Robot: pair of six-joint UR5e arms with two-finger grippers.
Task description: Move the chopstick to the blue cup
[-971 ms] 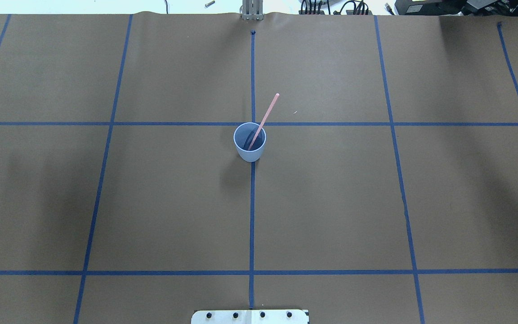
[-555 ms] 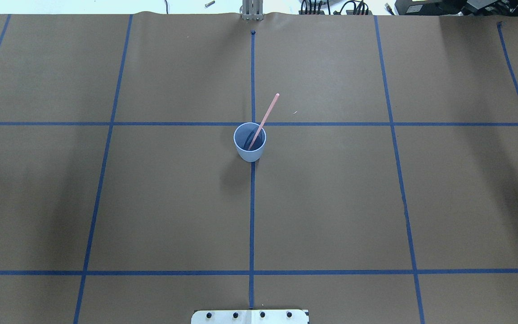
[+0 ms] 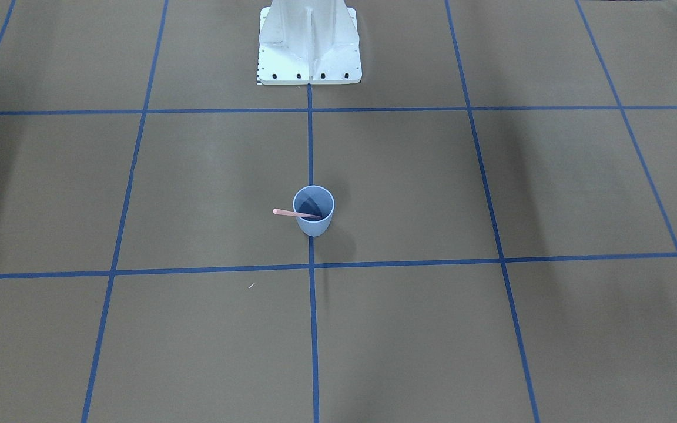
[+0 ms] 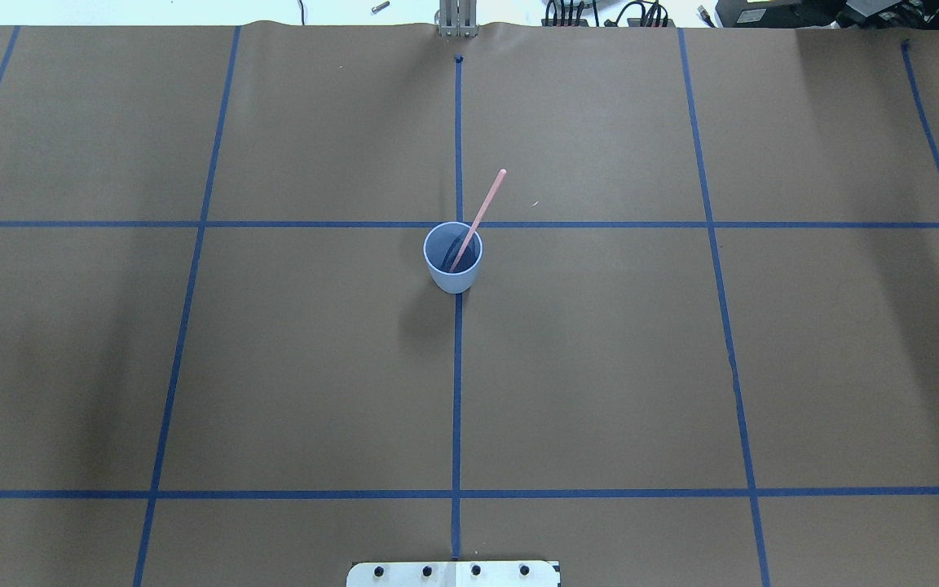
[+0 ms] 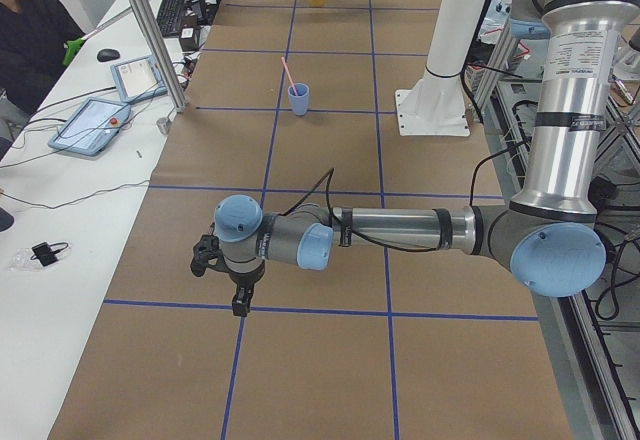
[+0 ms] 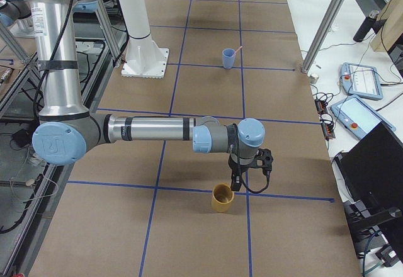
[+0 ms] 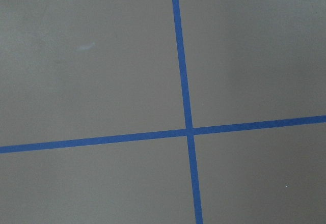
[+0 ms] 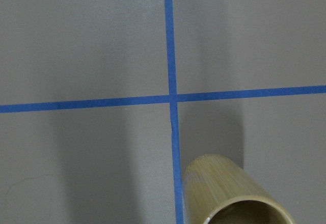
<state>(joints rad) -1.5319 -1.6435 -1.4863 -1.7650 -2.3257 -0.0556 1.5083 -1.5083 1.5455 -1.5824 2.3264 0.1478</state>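
Observation:
The blue cup stands upright at the table's middle, on the centre tape line. One pale pink chopstick stands in it, leaning on the rim with its rounded end up and away from the robot. Both also show in the front view: cup, chopstick. My left gripper shows only in the left side view, far from the cup, well above the table's left end. My right gripper shows in the right side view, at the right end, and at the top edge of the left side view. I cannot tell whether either is open or shut.
A bamboo cup stands on the table just below my right gripper; it also shows in the right wrist view. The white robot base stands at the table's near edge. Operators' tablets lie on a side table.

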